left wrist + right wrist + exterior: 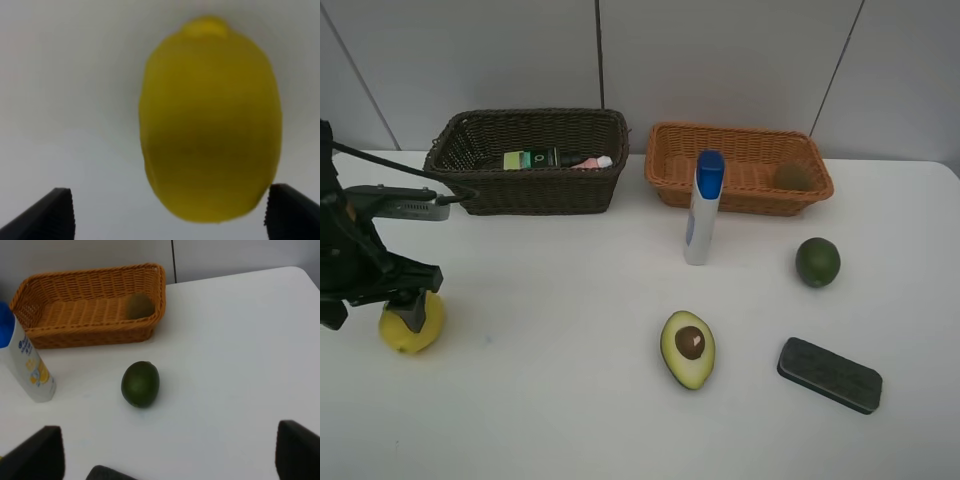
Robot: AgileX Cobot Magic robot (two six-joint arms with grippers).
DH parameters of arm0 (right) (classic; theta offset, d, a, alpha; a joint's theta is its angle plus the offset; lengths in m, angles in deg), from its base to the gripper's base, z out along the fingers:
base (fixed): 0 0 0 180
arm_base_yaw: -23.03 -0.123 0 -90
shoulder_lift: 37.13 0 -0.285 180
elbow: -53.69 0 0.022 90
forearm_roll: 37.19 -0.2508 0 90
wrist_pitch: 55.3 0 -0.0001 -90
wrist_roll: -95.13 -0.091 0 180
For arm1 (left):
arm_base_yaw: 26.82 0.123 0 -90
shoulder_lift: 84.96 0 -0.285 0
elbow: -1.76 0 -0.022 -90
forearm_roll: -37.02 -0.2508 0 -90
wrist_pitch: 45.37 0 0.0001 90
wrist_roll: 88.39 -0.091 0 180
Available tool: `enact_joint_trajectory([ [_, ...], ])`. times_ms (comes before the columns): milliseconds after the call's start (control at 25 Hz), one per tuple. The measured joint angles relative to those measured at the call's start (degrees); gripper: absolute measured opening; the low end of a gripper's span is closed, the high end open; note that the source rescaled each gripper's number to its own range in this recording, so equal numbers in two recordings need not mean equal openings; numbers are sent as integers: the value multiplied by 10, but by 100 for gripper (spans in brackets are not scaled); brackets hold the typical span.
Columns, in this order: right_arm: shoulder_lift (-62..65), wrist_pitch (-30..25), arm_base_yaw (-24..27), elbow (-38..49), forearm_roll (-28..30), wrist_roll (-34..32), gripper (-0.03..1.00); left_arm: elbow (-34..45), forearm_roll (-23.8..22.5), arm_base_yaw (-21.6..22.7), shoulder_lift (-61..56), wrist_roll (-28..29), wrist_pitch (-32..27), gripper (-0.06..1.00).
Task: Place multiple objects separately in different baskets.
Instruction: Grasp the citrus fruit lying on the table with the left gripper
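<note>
Nearest the front edge, the block lies to the right of the bottle, and the avocado sits almost straight in front of that bottle, cut face up.

Well off to the bottle's left, the lemon rests on the table. The left claw is down over it with its jaws spread wide, 1 finger on each side, gripping nothing yet. The lemon sits closer to 1 finger than the other; I cannot tell whether it touches. I judge the lemon firm and fairly light, but round and waxy, so it may roll or squirt out. The best hold looks like across its narrow middle, not its pointed ends.

The right claw hangs open and empty on the bottle's right, looking down on the lime.

Behind the bottle stand the 2 baskets. The tan basket, right behind it, holds 1 kiwi in its far right corner. The dark basket, back and left of the bottle, holds the pump bottle and pink bottle, both lying down.
</note>
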Motion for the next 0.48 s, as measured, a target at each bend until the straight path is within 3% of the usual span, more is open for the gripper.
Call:
enact_joint_trajectory([
  [280, 0, 0, 0, 0, 0, 0, 100, 0, 6, 1, 73, 0, 98, 100],
  [480, 0, 0, 0, 0, 0, 0, 100, 0, 18, 1, 111, 2, 107, 98],
])
